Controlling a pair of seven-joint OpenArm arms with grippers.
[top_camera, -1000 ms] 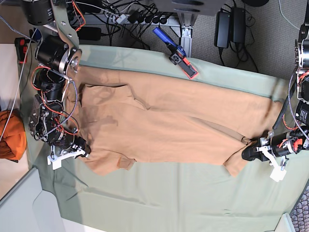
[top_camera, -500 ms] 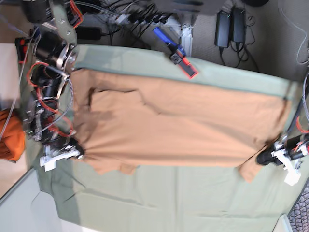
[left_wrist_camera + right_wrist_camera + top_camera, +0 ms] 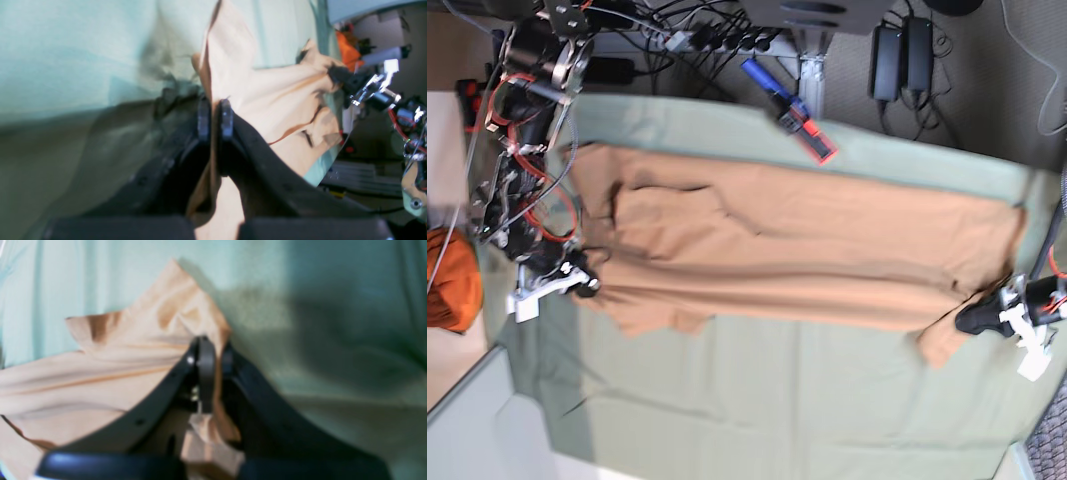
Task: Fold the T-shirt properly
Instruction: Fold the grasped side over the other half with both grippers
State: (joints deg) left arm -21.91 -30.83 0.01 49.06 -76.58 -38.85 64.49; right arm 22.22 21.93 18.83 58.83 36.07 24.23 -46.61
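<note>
We note the T-shirt [image 3: 797, 265] partly lifted off the green cloth [image 3: 757, 400], its near edge stretched between the grippers, long axis across the base view. The left gripper [image 3: 972, 320] and right gripper [image 3: 587, 284] each pinch opposite ends; which end holds the collar seems unclear.

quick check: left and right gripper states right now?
Left gripper: closed, pinching an edge of the plain light orange-tan cotton T-shirt.
Right gripper: closed, pinching the T-shirt's opposite end.
</note>
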